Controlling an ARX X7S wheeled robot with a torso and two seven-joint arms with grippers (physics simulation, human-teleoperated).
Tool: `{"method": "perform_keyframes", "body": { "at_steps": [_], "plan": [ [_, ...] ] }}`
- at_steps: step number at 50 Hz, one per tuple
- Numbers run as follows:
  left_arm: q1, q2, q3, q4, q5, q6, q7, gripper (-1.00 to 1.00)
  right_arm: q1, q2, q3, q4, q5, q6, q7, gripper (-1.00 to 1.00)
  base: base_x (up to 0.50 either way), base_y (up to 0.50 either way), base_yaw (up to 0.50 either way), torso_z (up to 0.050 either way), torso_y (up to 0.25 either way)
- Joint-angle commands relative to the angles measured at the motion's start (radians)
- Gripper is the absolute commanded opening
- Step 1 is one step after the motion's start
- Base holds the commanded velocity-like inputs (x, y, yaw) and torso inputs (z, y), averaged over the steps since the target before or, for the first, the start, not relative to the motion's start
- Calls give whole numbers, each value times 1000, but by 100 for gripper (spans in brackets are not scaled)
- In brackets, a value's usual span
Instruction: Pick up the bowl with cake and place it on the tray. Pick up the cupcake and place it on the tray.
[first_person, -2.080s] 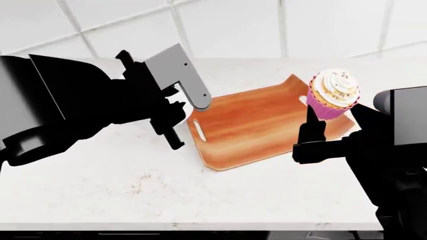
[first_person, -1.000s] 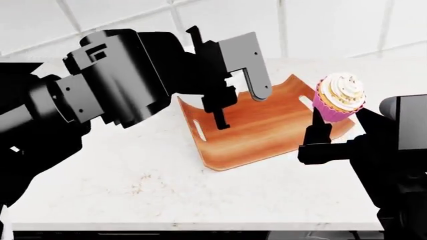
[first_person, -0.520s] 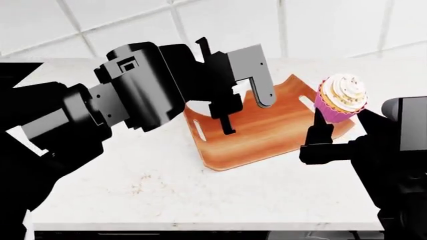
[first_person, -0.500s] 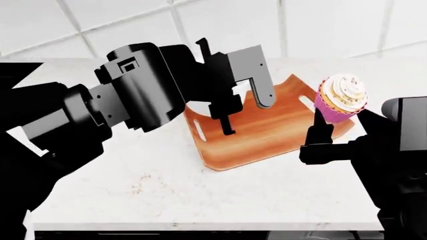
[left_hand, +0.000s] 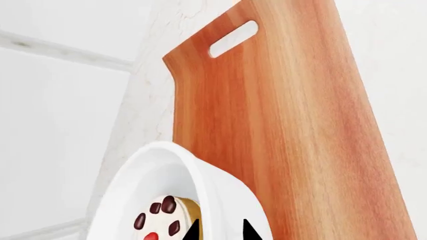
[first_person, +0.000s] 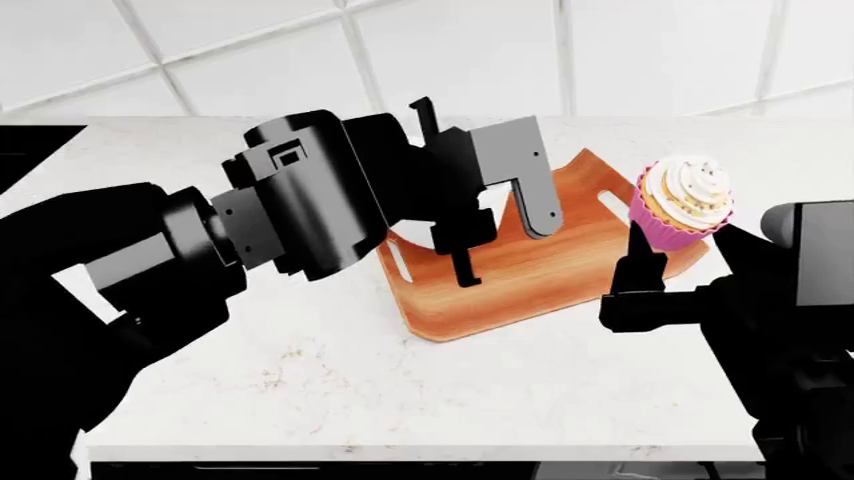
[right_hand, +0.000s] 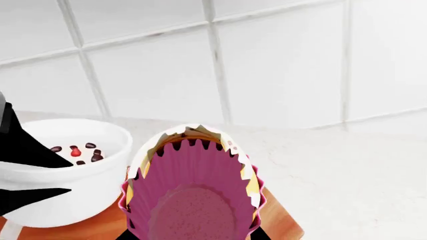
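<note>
Head view shows the left hand (first_person: 467, 235) gripping the bowl with cake (left_hand: 200, 200) over the tray (first_person: 561, 260), ready for lowering and release, while the right hand (first_person: 638, 262) clamps the cupcake (first_person: 683, 205) aloft beside the tray.

Three views: one high overview and two close wrist cameras.

The bench (first_person: 334, 390) is seen from above and in front by the head view, facing the tiled wall (first_person: 441, 50). The tray (left_hand: 293, 130) is viewed lengthwise at close range from the left wrist. The cupcake (right_hand: 193, 195) is seen from below by the right wrist. The bowl (right_hand: 63, 170) is shared by both wrist views.
</note>
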Motion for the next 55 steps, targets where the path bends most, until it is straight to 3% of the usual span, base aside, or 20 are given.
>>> {"method": "perform_keyframes", "body": {
  "at_steps": [1, 40, 41, 55],
  "plan": [
    [-3, 31, -21, -52, 102, 65, -34, -100, -13, 1, 9, 8, -16, 5, -3, -100, 0, 0, 0, 0, 0],
    [47, 88, 21, -151, 139, 145, -11, -100, -48, -5, 23, 34, -19, -6, -21, -100, 0, 0, 0, 1, 2],
    [47, 86, 23, -147, 139, 144, -10, 100, -49, -4, 24, 34, -19, -6, -20, -100, 0, 0, 0, 0, 10],
    [45, 92, 24, -151, 142, 146, -16, 100, -57, -1, 30, 34, -21, -8, -17, -100, 0, 0, 0, 0, 0]
  ]
}}
